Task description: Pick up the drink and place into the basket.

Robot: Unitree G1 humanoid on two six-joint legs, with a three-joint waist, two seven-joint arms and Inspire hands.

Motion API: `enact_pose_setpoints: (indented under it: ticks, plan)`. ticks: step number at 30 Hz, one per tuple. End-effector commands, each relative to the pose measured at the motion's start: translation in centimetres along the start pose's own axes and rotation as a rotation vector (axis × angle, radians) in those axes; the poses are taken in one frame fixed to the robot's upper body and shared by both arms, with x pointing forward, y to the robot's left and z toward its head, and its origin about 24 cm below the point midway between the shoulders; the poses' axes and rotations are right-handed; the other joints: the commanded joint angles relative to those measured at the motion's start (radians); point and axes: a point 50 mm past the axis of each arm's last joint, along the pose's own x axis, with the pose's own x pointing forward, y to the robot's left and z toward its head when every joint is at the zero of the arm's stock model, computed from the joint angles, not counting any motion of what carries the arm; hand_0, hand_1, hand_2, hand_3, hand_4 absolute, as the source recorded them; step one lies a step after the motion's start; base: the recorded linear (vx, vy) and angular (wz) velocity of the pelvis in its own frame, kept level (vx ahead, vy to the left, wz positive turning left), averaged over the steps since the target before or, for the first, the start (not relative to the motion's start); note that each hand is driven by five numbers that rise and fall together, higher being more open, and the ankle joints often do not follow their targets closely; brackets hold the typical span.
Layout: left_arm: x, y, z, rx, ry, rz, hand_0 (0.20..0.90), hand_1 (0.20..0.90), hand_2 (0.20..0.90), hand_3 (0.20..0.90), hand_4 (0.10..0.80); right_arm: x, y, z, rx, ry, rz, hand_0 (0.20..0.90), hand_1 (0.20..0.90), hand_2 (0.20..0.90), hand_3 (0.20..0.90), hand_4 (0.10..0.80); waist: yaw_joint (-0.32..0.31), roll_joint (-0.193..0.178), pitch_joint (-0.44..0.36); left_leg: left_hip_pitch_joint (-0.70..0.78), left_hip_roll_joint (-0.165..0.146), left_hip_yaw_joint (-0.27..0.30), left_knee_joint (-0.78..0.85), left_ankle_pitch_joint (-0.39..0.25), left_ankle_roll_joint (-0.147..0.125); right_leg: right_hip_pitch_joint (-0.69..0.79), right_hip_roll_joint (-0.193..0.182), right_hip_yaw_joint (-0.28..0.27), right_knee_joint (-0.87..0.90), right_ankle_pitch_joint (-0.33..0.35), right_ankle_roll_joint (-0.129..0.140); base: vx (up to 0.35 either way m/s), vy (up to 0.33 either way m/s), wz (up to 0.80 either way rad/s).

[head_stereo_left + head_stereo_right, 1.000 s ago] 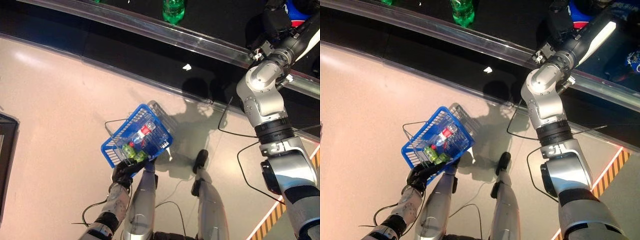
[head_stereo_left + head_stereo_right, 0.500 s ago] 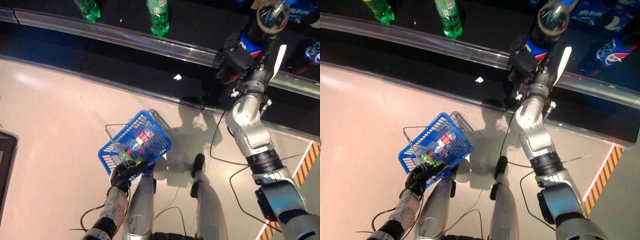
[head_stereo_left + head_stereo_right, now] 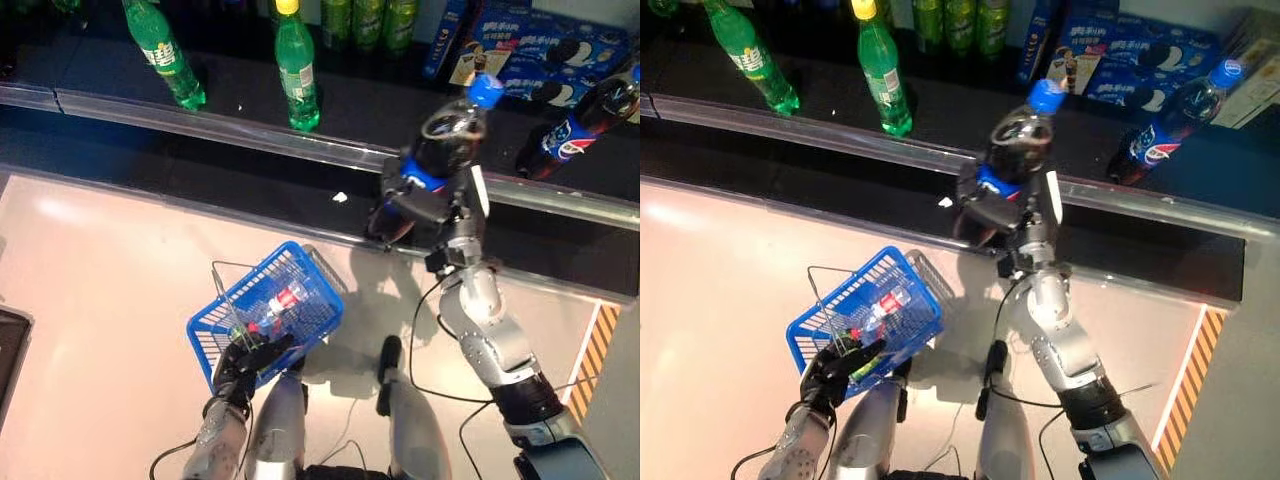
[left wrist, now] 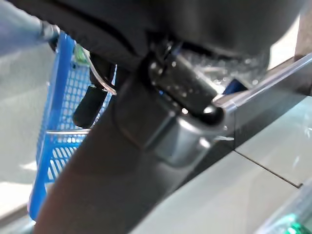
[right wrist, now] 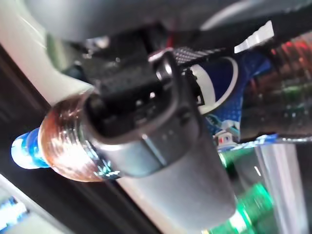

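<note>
We are finding the left hand (image 3: 243,365) low in the head views, its fingers curling round the wire handle of the blue basket (image 3: 216,330) and holding it above the pale floor (image 3: 90,290). The basket is hanging tilted, with its wire handle slanting out to the side. Inside it we are seeing a clear bottle (image 3: 280,300) with a red label lying on its side, and something green (image 3: 862,365) at the near end, too small for us to identify. In the left wrist view the basket's blue mesh (image 4: 53,112) is showing past the hand's dark bulk.

On the dark shelf (image 3: 240,95) behind the metal rail (image 3: 200,118), two green bottles (image 3: 296,68) are standing upright and well apart, with green cans (image 3: 362,20) at the back.

To the right, the right hand (image 3: 415,205) is gripping the cola bottle (image 3: 448,135), fingers wrapping round its blue label. The bottle is leaning, blue cap (image 3: 485,88) uppermost, in the air over the rail, well apart from the basket. The right wrist view is confirming the grip, with the fingers (image 5: 161,117) closing across the bottle's dark body.

Further right, a second cola bottle (image 3: 580,120) is standing on the shelf, beside blue boxes (image 3: 530,55) at the back. A striped line (image 3: 598,345) is marking the floor's right edge.
</note>
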Motion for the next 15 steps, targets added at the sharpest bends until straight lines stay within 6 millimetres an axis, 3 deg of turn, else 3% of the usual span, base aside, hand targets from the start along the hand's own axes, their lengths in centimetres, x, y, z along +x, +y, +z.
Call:
enact_pose_setpoints:
  ticks: [1,10,15]
  plan:
    - [-1.6,-5.3,8.5,0.039,-0.401,-0.396,0.300,0.300,0.300,0.200,0.100,-0.5,4.7,6.7,0.148,-0.301,0.312,0.300,0.300,0.300,0.200,0.100,0.021,0.012,-0.119,0.011,-0.050,-0.048,0.066,0.012,0.050,0.151,0.000,-0.036,0.085,-0.131,-0.040,0.065,-0.032,0.26]
    - [-3.3,-8.0,10.0,0.066,-0.435,-0.552,0.300,0.300,0.300,0.200,0.100,-1.3,7.5,2.0,0.247,-0.069,0.378,0.300,0.300,0.300,0.200,0.100,0.065,0.017,-0.129,0.039,-0.063,-0.076,0.057,0.014,0.055,0.196,-0.011,-0.059,0.066,-0.127,-0.033,0.036,-0.015,0.16]
    - [-4.2,-9.8,10.9,0.103,-0.470,-0.660,0.300,0.300,0.300,0.200,0.100,-1.1,8.5,0.7,0.190,-0.044,0.346,0.300,0.300,0.300,0.200,0.100,0.097,0.017,-0.121,0.031,-0.075,-0.097,0.068,0.011,0.058,0.205,-0.019,-0.074,0.066,-0.125,-0.031,0.017,-0.035,0.14]
